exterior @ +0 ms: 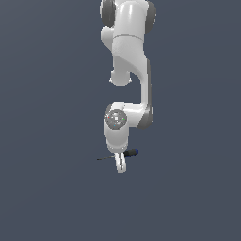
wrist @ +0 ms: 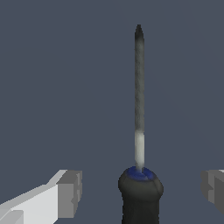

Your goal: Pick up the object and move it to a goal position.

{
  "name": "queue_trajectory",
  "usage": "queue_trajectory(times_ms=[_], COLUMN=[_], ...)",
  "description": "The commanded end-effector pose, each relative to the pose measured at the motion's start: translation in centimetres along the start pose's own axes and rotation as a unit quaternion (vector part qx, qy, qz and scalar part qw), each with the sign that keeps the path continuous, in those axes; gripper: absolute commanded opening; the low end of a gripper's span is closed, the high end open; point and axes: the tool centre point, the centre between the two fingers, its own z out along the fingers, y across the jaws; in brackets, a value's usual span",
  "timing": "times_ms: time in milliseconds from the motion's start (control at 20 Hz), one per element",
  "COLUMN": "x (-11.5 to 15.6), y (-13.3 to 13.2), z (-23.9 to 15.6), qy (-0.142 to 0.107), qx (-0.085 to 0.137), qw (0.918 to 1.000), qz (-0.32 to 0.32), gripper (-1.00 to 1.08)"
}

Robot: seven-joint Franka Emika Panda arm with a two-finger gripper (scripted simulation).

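Note:
The object is a small screwdriver (exterior: 126, 154) lying flat on the dark grey surface. Its black-and-blue handle (wrist: 141, 197) points to the exterior view's right and its slim dark shaft (wrist: 139, 87) to the left. My gripper (exterior: 121, 165) is lowered over it, pointing straight down. In the wrist view the gripper (wrist: 142, 190) is open wide, with one finger (wrist: 70, 192) on each side of the handle and a clear gap to both. Neither finger touches the screwdriver.
The white arm (exterior: 129, 56) rises straight above the gripper. A plain dark grey surface (exterior: 52, 188) spreads all around, with no other objects or edges in view.

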Motion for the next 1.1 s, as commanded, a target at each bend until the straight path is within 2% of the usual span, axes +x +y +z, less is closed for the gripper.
queue_trajectory(times_ms=[0,150,200,1050], x=[0.01,0.01,0.01,0.61], y=[-0.07,-0.16,-0.16,0.58], z=[0.69,0.78,0.78,0.14], qy=[0.0,0.0,0.0,0.0], qx=[0.001,0.001,0.001,0.001], qw=[1.0,1.0,1.0,1.0], qz=[0.0,0.0,0.0,0.0], gripper=[1.0,1.0,-1.0,-1.0])
